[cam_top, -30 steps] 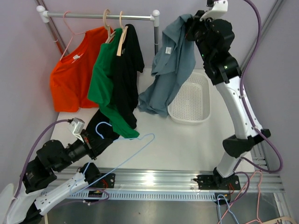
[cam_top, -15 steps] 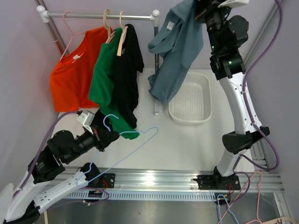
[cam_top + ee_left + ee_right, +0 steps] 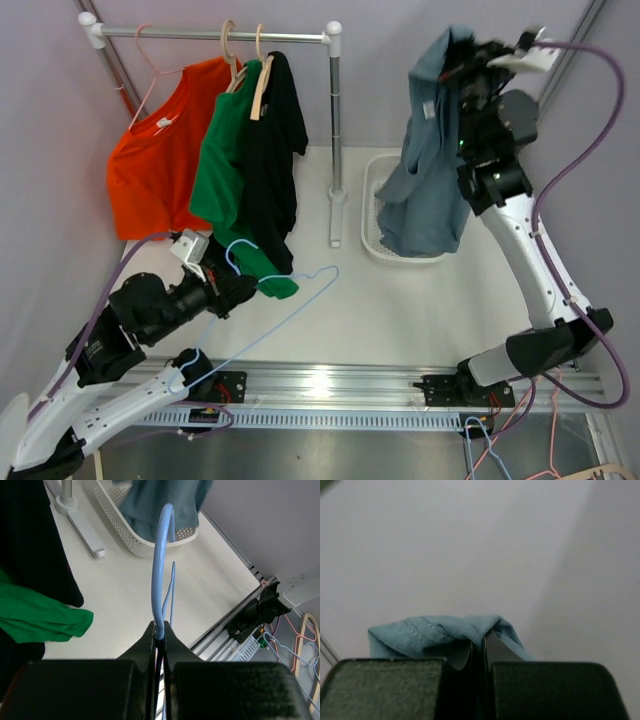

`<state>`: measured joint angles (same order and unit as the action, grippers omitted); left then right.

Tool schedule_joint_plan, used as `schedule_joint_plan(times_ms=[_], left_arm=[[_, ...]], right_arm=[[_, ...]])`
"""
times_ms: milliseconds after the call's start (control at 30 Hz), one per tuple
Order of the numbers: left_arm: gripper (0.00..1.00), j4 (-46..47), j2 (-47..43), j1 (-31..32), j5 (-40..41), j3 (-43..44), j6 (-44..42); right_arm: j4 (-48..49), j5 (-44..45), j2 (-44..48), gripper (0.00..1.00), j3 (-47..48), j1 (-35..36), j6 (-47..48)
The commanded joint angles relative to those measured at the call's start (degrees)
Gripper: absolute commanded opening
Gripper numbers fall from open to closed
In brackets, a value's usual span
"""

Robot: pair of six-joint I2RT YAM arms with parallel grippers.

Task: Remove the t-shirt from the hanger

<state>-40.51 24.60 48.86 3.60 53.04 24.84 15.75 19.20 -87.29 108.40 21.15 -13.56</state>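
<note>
My right gripper [image 3: 455, 50] is shut on the grey-blue t-shirt [image 3: 428, 170] and holds it high; the shirt hangs down over the white basket [image 3: 374, 215]. In the right wrist view the shirt's fabric [image 3: 435, 632] bunches over my closed right gripper [image 3: 481, 645]. My left gripper [image 3: 222, 283] is shut on the bare light-blue wire hanger [image 3: 275, 325], low at the front left. In the left wrist view the hanger's hook [image 3: 162, 565] rises from my left gripper [image 3: 160, 630].
A silver rail [image 3: 200, 35] on a stand holds an orange shirt [image 3: 155, 165], a green shirt [image 3: 228, 185] and a black shirt [image 3: 275, 150] on hangers. The rail's post [image 3: 335, 140] stands just left of the basket. More hangers [image 3: 520, 435] lie below the front edge.
My right arm has swung the grey-blue shirt right, from beside the rail post to over the basket. My left arm has moved slightly, still holding the hanger.
</note>
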Motion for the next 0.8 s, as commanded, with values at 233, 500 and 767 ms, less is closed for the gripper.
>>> schedule_joint_plan(times_ms=[233,500,767], left_arm=[[0.01,-8.43,24.16,-0.26,12.39,25.16,-3.92],[0.01,-18.27,47.51,-6.5,13.62,58.3,-6.64],[0.01,-20.84,63.98,-11.5,16.18,78.18,-9.55]], right_arm=[[-27.93,0.95,7.58,0.0,-38.6,-3.12,-13.06],[-57.6,2.74,-11.88,0.95,-25.15,0.03,-8.14],[-46.51,0.65,18.08,0.99,-32.11,0.65,-8.41]])
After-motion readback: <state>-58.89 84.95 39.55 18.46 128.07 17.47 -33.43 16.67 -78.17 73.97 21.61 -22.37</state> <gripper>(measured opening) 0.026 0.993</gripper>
